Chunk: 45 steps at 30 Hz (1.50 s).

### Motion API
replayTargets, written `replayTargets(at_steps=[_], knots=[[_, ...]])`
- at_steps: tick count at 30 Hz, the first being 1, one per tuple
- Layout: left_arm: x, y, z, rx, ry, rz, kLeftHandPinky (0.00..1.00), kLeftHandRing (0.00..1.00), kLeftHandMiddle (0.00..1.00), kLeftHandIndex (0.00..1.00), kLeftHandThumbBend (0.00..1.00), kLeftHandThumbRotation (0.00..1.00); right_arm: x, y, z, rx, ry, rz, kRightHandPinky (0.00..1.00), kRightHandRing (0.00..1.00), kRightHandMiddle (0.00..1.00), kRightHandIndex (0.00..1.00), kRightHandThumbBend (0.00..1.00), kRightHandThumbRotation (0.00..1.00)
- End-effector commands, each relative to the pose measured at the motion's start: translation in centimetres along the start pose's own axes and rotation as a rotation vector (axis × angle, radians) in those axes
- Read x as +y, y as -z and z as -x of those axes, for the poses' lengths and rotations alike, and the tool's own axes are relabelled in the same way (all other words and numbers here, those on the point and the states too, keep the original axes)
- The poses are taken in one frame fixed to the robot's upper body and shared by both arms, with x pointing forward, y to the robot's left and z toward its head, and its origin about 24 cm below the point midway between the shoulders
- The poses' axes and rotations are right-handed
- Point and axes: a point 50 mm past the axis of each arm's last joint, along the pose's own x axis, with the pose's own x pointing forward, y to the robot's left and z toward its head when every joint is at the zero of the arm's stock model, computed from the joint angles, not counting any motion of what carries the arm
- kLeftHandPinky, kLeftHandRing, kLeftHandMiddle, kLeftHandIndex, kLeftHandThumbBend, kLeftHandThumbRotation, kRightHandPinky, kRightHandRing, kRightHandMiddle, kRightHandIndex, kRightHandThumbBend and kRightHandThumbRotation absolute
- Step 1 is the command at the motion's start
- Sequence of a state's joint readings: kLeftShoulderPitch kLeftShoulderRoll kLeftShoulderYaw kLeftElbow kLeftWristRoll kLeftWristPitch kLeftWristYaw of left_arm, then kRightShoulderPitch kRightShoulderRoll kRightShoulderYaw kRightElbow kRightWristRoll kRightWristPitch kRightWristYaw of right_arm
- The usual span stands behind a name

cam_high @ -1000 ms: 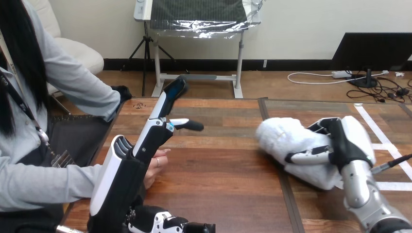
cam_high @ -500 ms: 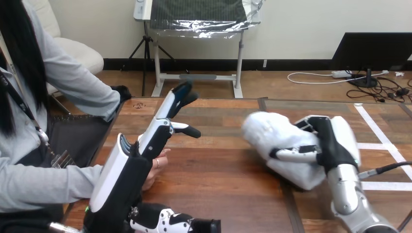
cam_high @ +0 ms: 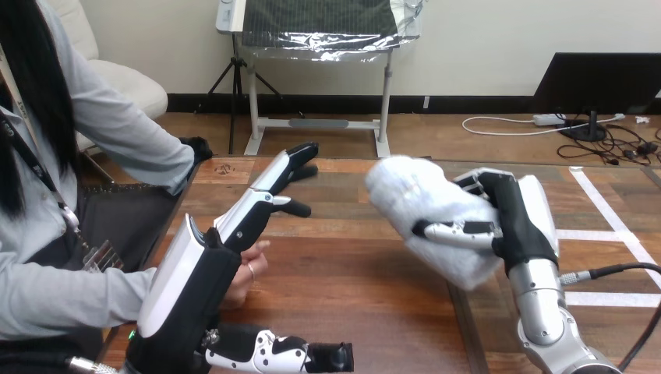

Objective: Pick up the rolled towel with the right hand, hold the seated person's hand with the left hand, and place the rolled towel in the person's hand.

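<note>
two robot hands share the wooden bench [cam_high: 351, 288] with a person seated at the left of the head view. the left arm enters at the bottom left corner and rises steeply, and the left hand [cam_high: 199, 276] is tipped on edge with its white back shell facing left. its fingers [cam_high: 282, 167] are stretched out straight, pointing up and to the right across the bench, and the thumb [cam_high: 290, 207] juts to the right below them; the hand is open and grips nothing. the person's hand [cam_high: 248, 269] lies near the bench's left edge, just beside the palm and partly hidden behind it, with its own fingers loosely curled; whether the two touch cannot be told. well apart at the right, the silver right forearm climbs from the bottom edge, leaning slightly left. the right hand [cam_high: 518, 222] is closed round the rolled towel [cam_high: 421, 202], its fingers wrapped over the top and its thumb [cam_high: 456, 231] laid across the near face. the white towel sits left of that palm, near the bench's middle, between the two robot hands. its long axis runs diagonally, from an upper-left end toward the person's side down to a lower-right end by the wrist. whether it clears the bench top cannot be told.
</note>
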State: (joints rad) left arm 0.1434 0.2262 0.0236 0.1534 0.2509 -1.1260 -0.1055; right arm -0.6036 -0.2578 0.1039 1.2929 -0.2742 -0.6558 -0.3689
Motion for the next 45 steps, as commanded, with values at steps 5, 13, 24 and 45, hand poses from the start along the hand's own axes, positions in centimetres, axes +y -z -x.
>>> replayTargets(at_steps=[5, 13, 24, 45], knots=[[1.0, -0.4, -0.8, -0.020, -0.011, -0.059, 0.67, 0.75, 0.81, 0.86, 1.00, 0.44, -0.7, -3.3, -1.6, -0.160, 0.059, -0.102, 0.37, 0.42, 0.50, 0.50, 0.79, 0.00], [1.3, -0.4, -0.7, 0.000, -0.001, -0.094, 0.70, 0.81, 0.86, 0.84, 1.00, 0.41, -0.4, -3.6, -1.3, -0.194, 0.053, -0.151, 0.38, 0.44, 0.51, 0.51, 0.80, 0.00], [1.6, -0.1, -0.6, 0.038, -0.001, -0.174, 0.71, 0.82, 0.88, 0.85, 1.00, 0.39, 0.1, -3.9, -0.8, -0.237, 0.052, -0.191, 0.37, 0.43, 0.51, 0.51, 0.80, 0.00], [3.2, 0.7, -0.7, 0.113, 0.041, -0.306, 0.75, 0.87, 0.93, 0.89, 1.00, 0.37, 1.3, -4.3, 0.2, -0.299, 0.036, -0.245, 0.37, 0.43, 0.50, 0.50, 0.81, 0.00]])
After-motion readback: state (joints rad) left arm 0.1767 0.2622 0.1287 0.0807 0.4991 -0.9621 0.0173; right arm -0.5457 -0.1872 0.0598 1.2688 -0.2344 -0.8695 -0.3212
